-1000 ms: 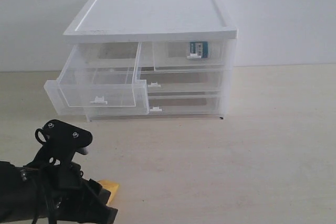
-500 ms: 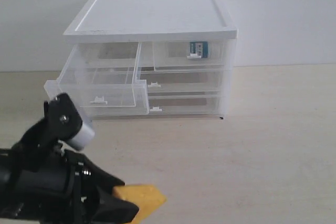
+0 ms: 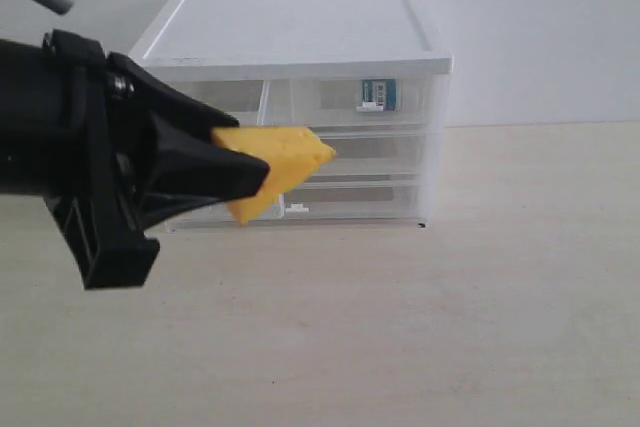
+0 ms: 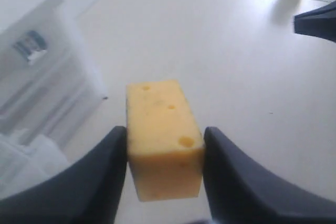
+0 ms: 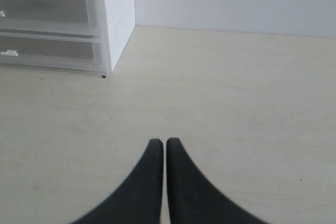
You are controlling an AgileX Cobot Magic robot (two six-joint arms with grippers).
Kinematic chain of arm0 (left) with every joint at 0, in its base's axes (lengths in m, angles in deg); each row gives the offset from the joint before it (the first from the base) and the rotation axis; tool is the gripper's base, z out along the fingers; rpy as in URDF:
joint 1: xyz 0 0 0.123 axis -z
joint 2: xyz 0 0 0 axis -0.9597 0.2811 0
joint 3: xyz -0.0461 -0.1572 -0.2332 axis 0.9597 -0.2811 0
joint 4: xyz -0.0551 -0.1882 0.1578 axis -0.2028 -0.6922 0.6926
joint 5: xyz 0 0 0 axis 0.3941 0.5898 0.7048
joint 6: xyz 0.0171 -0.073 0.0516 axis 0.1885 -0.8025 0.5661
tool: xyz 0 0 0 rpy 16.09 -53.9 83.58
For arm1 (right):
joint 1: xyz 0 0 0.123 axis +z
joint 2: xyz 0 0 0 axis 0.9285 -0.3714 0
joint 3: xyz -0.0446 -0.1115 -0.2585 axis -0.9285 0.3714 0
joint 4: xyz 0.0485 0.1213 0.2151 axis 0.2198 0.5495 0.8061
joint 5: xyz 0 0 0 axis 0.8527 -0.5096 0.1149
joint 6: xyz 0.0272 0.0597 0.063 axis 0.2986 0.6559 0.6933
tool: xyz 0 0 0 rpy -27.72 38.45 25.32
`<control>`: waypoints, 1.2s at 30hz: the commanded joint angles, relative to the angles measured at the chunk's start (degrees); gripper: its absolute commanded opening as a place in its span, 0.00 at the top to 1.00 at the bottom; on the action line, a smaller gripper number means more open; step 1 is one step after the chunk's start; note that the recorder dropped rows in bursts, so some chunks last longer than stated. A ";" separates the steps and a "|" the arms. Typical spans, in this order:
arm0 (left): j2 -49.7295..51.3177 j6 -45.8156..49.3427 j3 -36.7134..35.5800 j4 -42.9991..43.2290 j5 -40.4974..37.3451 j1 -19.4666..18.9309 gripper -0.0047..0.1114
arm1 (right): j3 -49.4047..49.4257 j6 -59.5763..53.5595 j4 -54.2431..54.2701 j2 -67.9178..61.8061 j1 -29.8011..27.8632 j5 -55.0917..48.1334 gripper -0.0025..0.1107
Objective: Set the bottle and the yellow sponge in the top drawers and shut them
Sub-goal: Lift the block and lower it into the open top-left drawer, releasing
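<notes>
**Left pincer** (image 4: 165,135): clamped on the yellow sponge (image 4: 163,129), one black tapering finger (image 4: 105,161) pressed to each side face. The sponge is orange-yellow foam with a matt skin pitted by a few small round pores. It is wedge-shaped, and its narrow end juts out beyond the fingertips. It is held in the air above the surface (image 3: 450,297), in front of the cabinet (image 3: 290,32).

**Right pincer** (image 5: 165,145): clenched, the smooth black curved tips touching with nothing between them, well above pale, faintly grained wood.

**Cabinet:** opaque white flat top with a raised rim, clear plastic drawers and small white handles.

**Top right drawer** (image 3: 410,107): pushed in. The bottle (image 3: 378,93) lies inside, just behind the handle. Its label is teal-blue, and the print is too small to read.

**Top left drawer:** largely hidden behind the arm, so its position cannot be told.
</notes>
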 commanded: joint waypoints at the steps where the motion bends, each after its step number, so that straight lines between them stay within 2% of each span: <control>1: 1.46 -7.39 3.20 8.74 0.03 -4.94 0.92 | -0.06 0.05 0.09 0.32 0.08 0.52 0.98; 7: 6.71 -7.66 5.73 10.58 0.89 -11.69 0.92 | -0.06 0.17 0.09 0.32 0.08 0.52 0.98; 12: 12.17 -8.58 6.00 10.45 9.89 -14.96 0.92 | -0.06 0.17 0.09 0.32 0.08 0.52 0.98; 17: 18.13 -9.30 7.44 10.45 13.46 -15.23 0.92 | -0.06 0.06 0.09 0.32 0.08 0.52 0.98; 24: 24.76 -16.54 9.19 10.45 17.31 -15.23 0.92 | -0.06 0.06 0.09 0.32 0.08 0.52 0.98; 36: 26.82 -21.37 9.19 10.45 21.73 -15.23 0.92 | -0.06 0.17 0.09 0.32 0.08 0.52 0.98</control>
